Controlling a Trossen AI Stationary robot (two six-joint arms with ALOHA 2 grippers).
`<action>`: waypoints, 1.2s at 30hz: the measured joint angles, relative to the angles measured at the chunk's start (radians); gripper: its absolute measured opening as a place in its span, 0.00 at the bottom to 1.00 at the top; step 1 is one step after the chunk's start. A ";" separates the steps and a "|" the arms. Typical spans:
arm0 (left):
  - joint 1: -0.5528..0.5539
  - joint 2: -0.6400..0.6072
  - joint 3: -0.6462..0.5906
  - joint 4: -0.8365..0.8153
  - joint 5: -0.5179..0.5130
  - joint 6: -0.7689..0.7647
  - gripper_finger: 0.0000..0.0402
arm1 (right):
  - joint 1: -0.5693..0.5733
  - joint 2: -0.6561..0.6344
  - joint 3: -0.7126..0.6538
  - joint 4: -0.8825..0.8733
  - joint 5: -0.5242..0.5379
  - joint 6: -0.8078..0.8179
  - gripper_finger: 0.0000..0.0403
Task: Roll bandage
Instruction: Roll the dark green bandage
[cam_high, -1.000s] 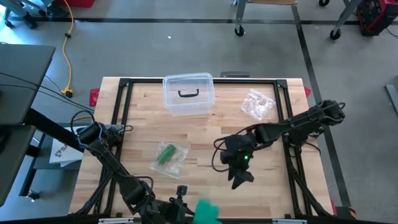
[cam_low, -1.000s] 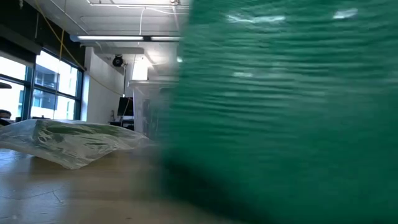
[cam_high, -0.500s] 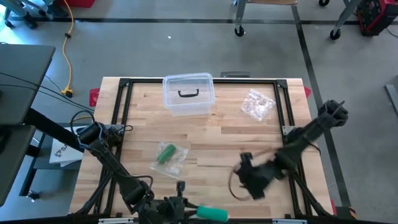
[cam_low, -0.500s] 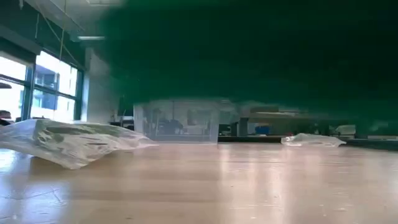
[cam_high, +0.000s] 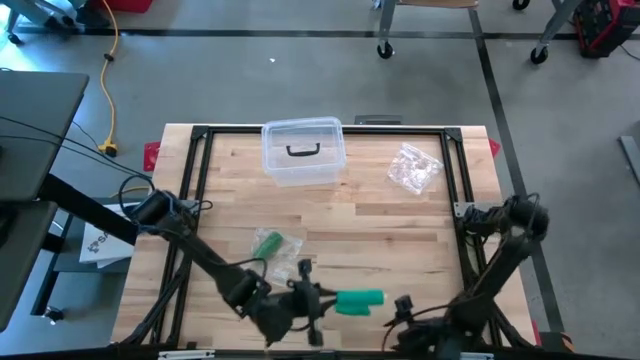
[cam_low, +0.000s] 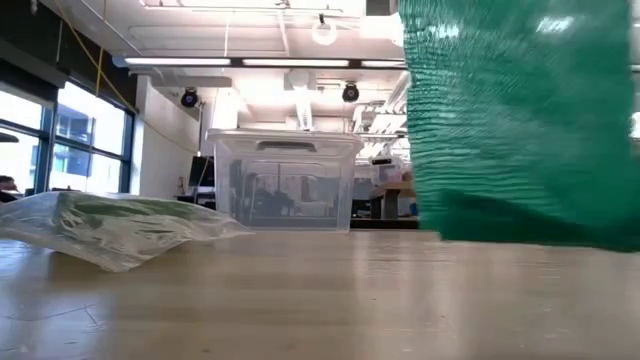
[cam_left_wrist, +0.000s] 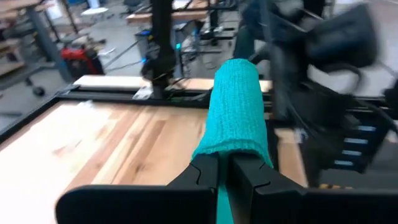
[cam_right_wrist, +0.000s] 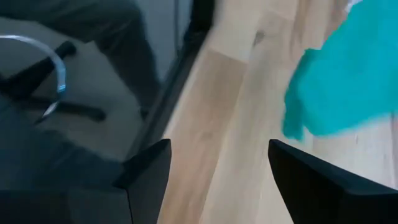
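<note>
The left gripper (cam_high: 322, 302) was raised well above the near part of the worktop (cam_high: 380, 225), its fingers (cam_left_wrist: 205, 177) pinched shut on one end of the green bandage roll (cam_high: 360, 299). The roll stuck out sideways from the fingers toward the right arm, over the wood near the front edge, not touching the wood. The right gripper (cam_high: 403, 305) was moving near the roll's free end, lower than it, at the front right of the worktop, its fingers (cam_right_wrist: 146, 168) spread wide and holding nothing. Farther back lay a clear bag with something green inside (cam_high: 272, 250), a clear lidded plastic box (cam_high: 303, 151) near the far edge, and a crumpled clear bag (cam_high: 414, 167) toward the far right corner.
</note>
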 joint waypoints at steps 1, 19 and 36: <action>0.011 0.000 -0.007 -0.002 0.000 -0.016 0.01 | -0.013 0.019 0.000 0.023 0.019 -0.002 0.64; 0.086 0.000 -0.082 -0.030 0.035 -0.135 0.01 | -0.196 0.106 0.000 -0.136 0.081 -0.043 0.22; 0.086 0.000 -0.082 -0.041 0.033 -0.134 0.01 | -0.349 0.106 0.000 -0.170 -0.024 -0.188 0.17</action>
